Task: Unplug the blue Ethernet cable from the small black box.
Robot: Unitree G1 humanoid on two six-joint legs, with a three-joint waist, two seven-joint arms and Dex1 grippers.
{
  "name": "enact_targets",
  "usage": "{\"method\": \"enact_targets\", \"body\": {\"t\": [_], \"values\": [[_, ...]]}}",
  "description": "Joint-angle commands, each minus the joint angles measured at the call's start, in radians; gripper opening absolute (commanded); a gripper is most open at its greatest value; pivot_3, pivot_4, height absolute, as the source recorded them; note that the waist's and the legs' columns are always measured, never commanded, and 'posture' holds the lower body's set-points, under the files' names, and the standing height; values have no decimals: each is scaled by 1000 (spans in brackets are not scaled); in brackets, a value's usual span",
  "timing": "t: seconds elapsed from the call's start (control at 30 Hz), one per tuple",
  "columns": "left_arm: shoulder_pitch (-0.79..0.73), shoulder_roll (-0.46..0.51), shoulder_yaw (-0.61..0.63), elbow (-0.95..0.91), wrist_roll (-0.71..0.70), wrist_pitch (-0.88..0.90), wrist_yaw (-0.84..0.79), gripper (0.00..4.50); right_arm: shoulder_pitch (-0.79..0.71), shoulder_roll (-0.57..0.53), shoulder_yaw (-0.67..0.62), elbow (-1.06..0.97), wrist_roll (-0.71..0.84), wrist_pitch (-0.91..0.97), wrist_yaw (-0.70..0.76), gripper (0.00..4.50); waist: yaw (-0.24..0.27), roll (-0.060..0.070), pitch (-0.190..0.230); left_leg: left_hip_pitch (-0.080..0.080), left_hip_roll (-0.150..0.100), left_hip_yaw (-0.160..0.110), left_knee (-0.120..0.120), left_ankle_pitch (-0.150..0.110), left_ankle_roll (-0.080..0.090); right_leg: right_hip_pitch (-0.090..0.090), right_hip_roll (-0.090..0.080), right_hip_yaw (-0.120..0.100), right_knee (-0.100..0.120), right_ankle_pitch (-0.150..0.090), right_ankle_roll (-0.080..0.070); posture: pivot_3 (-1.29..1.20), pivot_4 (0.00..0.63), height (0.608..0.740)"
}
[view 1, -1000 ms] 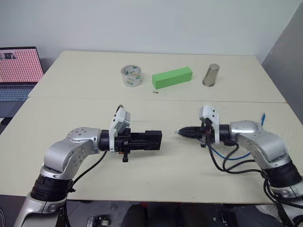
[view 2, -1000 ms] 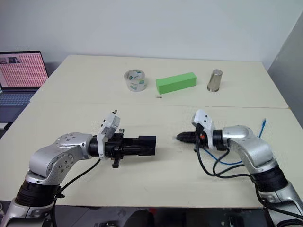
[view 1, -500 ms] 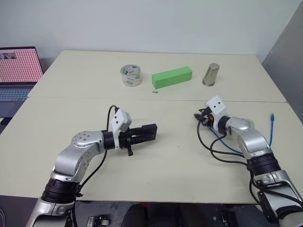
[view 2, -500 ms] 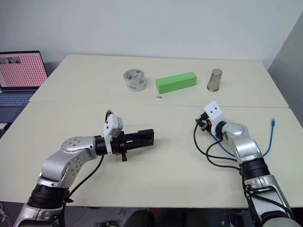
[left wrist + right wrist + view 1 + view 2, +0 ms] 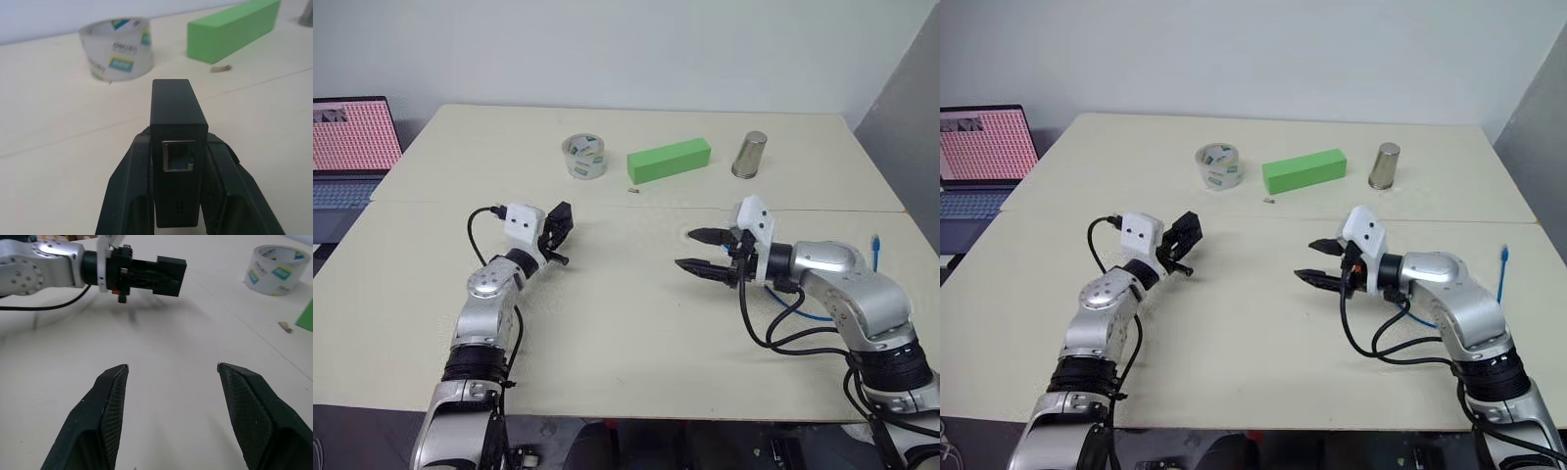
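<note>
The left gripper (image 5: 178, 196) sits left of centre in the head view, its fingers (image 5: 124, 196) clamped against the two sides of the box (image 5: 176, 127). The box is held clear above the table (image 5: 626, 343). In the left wrist view its port faces the camera and stands vacant; no plug is seated in it.

The right gripper (image 5: 703, 251) sits right of centre in the head view, pointing toward the left of the frame. Its jaws stand wide apart, with bare table between the fingers (image 5: 105, 416). It holds nothing.

The cable (image 5: 874, 257) lies at the right edge of the frame, behind the right arm. One plug end rises near the table's right edge; a further blue run (image 5: 813, 315) shows below the right forearm, among the black arm wires. The cable is well apart from the box.

Along the upper middle of the frame, on the far half of the table, stand a tape roll (image 5: 584, 157), a green block (image 5: 669, 160) and a metal cup (image 5: 750, 155), in that order from left to right. A small brown object (image 5: 633, 191) lies just in front of the block. A laptop (image 5: 350, 147) occupies the upper left edge.
</note>
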Motion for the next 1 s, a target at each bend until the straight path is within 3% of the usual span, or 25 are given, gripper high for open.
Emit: {"method": "enact_targets", "body": {"t": [0.03,0.07,0.13,0.17,0.23,0.43,0.8,1.0], "values": [[-32,-20,20,72,3,-75,5,796,-23,0,-4,-51,8,11,-7,3071,1,0,0,0,0,0,0,0,0,0,0,0,0,0,0,0,150,740],[-32,-24,24,86,0,-84,6,796,-22,-1,-4,-54,8,14,-8,3071,1,0,0,0,0,0,0,0,0,0,0,0,0,0,0,0,150,740],[-25,-29,29,96,-9,-89,-6,1495,-20,-2,-5,-61,5,19,-12,3153,1,-1,0,0,0,0,0,0,0,0,0,0,0,0,0,0,150,740],[-19,-29,31,96,-14,-89,-14,1534,-18,-3,-6,-64,4,22,-14,3153,0,-1,0,0,0,0,0,0,0,0,0,0,0,0,0,0,150,740],[2,-27,31,80,-27,-78,-32,2064,-13,-5,-7,-72,4,28,-21,3153,0,-1,0,0,0,0,0,0,0,0,0,0,0,0,0,0,150,740],[122,24,35,-101,-25,18,-36,3376,12,-1,-15,-97,7,50,-51,3153,-1,0,0,0,1,0,0,0,0,0,0,-1,0,0,0,0,150,740],[340,210,71,-640,-95,349,-107,3376,165,-45,-173,-160,36,60,-119,3153,3,-1,-1,0,0,-2,0,0,0,2,-1,-1,-1,0,0,0,150,740],[352,281,124,-750,-188,469,-171,3376,241,-76,-232,-180,55,59,-131,3153,0,-1,-1,1,0,-1,-1,0,0,2,0,-1,0,0,0,0,150,740]]}}
